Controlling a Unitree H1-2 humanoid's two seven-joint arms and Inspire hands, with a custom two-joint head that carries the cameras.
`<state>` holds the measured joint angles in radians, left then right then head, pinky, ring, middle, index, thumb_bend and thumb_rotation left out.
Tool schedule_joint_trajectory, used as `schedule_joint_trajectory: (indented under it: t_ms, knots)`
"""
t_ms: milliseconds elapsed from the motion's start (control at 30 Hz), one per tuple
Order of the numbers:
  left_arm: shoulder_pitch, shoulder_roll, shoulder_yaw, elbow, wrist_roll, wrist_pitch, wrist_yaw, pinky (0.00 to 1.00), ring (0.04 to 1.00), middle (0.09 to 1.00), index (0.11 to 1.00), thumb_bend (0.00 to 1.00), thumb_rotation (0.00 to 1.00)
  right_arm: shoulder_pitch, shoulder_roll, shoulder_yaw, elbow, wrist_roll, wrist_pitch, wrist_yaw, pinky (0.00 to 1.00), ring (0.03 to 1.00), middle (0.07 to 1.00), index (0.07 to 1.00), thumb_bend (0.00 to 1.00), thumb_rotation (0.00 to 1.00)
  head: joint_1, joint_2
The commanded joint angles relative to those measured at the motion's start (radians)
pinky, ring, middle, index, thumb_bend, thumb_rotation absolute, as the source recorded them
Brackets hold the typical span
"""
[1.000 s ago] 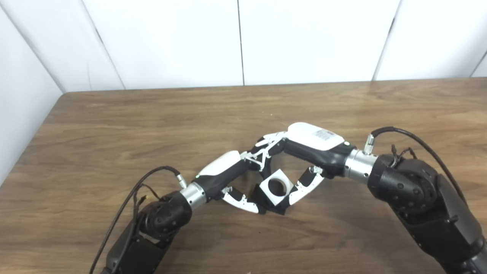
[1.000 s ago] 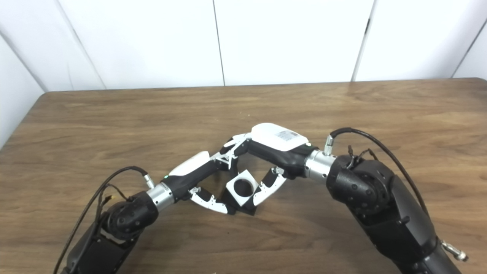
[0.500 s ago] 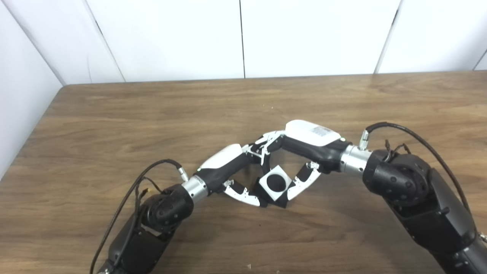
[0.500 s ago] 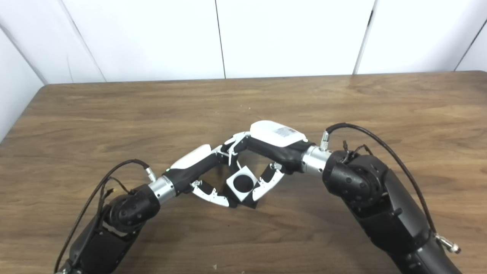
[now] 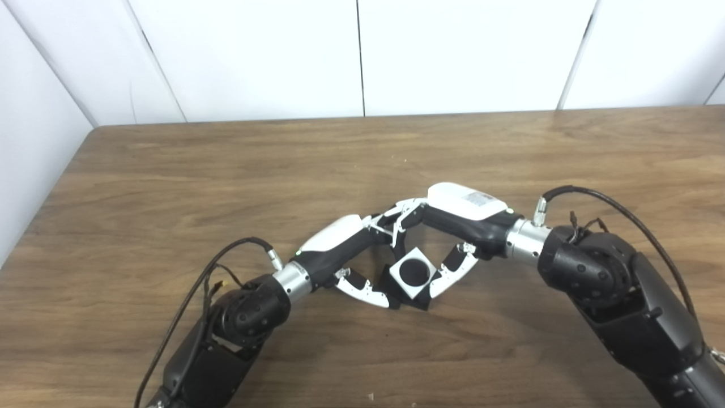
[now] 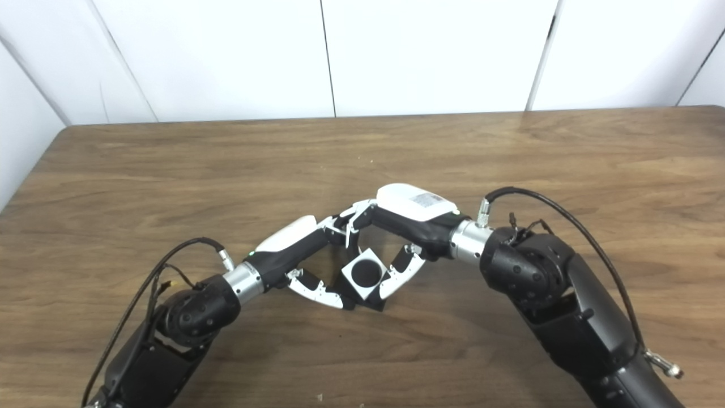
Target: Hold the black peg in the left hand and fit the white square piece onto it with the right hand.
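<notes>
The white square piece (image 5: 412, 292) with a round hole sits on the black peg (image 5: 420, 304), low over the table's middle. The peg's dark body shows through the hole and below the piece. My left hand (image 5: 340, 243) comes in from the lower left and is shut on the black peg, its thumb under the piece's left side. My right hand (image 5: 461, 212) comes in from the right and is shut on the white square piece (image 6: 368, 290), its thumb on the piece's right edge. The fingers of both hands meet behind the piece.
The wooden table (image 5: 170, 181) runs to a white panelled wall at the back, with its left edge near a side wall. Black cables loop from both wrists (image 5: 226, 266) (image 5: 600, 198).
The camera tilted, so the whole picture shifted after the first frames. Both hands and the joined pieces moved very slightly to the right. Both grips are unchanged.
</notes>
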<state>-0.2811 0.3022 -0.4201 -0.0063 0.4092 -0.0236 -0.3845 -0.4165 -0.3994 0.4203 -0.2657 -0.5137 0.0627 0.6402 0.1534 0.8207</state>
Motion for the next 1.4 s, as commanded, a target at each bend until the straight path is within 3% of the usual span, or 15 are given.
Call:
schedule_joint_trajectory:
  t_ms: [0, 367, 400, 433, 567, 700, 1100, 1367]
  knots:
    - [0.014, 0.003, -0.026, 0.004, 0.009, 0.016, -0.039, 1.0, 1.0, 1.0, 0.488, 0.52, 0.07, -0.027, 0.003, -0.008, -0.002, -0.001, -0.014, -0.013, 0.87, 0.893, 0.837, 0.481, 0.52, 0.13, 0.001, 0.0]
    - [0.016, 0.005, -0.028, -0.002, 0.017, 0.019, -0.038, 1.0, 1.0, 1.0, 0.489, 0.52, 0.08, -0.034, -0.006, 0.006, 0.023, -0.026, -0.006, 0.004, 0.84, 0.887, 0.863, 0.494, 0.52, 0.15, 0.002, 0.002]
    - [0.017, 0.005, -0.026, -0.003, 0.015, 0.02, -0.037, 1.0, 1.0, 1.0, 0.489, 0.52, 0.07, -0.035, -0.008, 0.007, 0.025, -0.025, -0.006, 0.007, 0.82, 0.886, 0.877, 0.609, 0.69, 0.25, 0.001, 0.002]
    - [0.018, 0.005, -0.025, -0.003, 0.014, 0.02, -0.037, 1.0, 1.0, 1.0, 0.489, 0.52, 0.07, -0.035, -0.009, 0.007, 0.026, -0.025, -0.006, 0.01, 0.81, 0.887, 0.885, 0.655, 0.75, 0.29, 0.001, 0.002]
    - [0.017, 0.007, -0.023, -0.002, 0.014, 0.016, -0.036, 1.0, 1.0, 1.0, 0.489, 0.52, 0.07, -0.037, -0.015, 0.006, 0.018, -0.027, 0.015, 0.028, 0.83, 0.904, 0.925, 0.79, 0.88, 0.38, -0.001, 0.002]
    - [0.014, 0.008, -0.023, 0.002, 0.012, 0.015, -0.038, 1.0, 1.0, 1.0, 0.489, 0.52, 0.08, -0.038, -0.02, 0.004, 0.011, -0.035, 0.026, 0.039, 0.84, 0.912, 0.948, 0.864, 0.94, 0.4, -0.001, 0.003]
    - [0.012, 0.014, -0.022, 0.006, 0.013, 0.003, -0.036, 1.0, 1.0, 1.0, 0.489, 0.52, 0.08, -0.039, -0.038, -0.016, -0.009, -0.042, 0.052, 0.061, 0.87, 0.926, 0.954, 0.871, 0.97, 0.39, -0.011, 0.005]
    - [0.014, 0.017, -0.017, 0.008, -0.001, 0.005, -0.039, 1.0, 1.0, 1.0, 0.489, 0.52, 0.08, -0.047, -0.093, -0.099, -0.027, 0.011, 0.088, 0.073, 0.82, 0.925, 0.957, 0.85, 0.92, 0.3, -0.035, 0.002]
